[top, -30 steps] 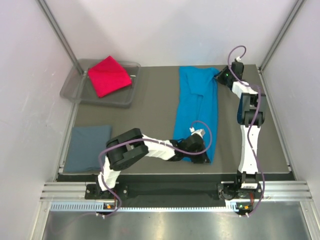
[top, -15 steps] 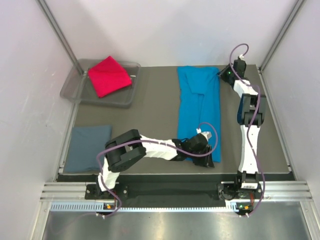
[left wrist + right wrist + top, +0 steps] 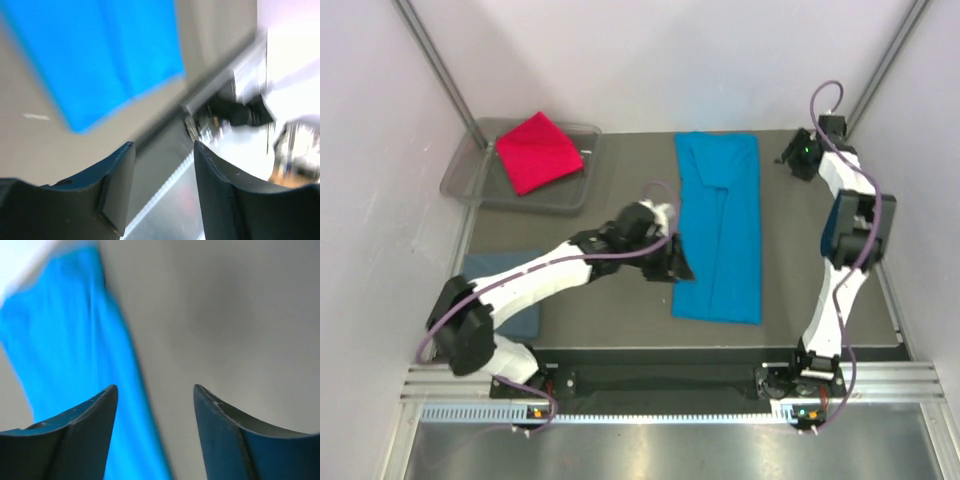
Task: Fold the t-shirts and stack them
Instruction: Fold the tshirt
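The turquoise t-shirt [image 3: 720, 230] lies flat on the table as a long folded strip running from far to near. It also shows in the left wrist view [image 3: 110, 55] and in the right wrist view [image 3: 70, 350]. My left gripper [image 3: 675, 266] hovers beside the strip's left edge, open and empty [image 3: 163, 146]. Off the strip's far right corner, my right gripper [image 3: 790, 160] is also open, with the strip's edge and table seen between its fingers [image 3: 155, 387]. The red t-shirt [image 3: 538, 152] lies folded in the tray. The grey-blue t-shirt [image 3: 485, 265] lies folded at the near left, partly under my left arm.
A clear grey plastic tray [image 3: 470, 185] stands at the far left corner. White walls close in the table on both sides and at the back. A metal rail [image 3: 650, 385] runs along the near edge.
Both grippers have opened and let go of the turquoise t-shirt. My left arm swung from its near end up to its left edge. My right gripper drew off to the right.
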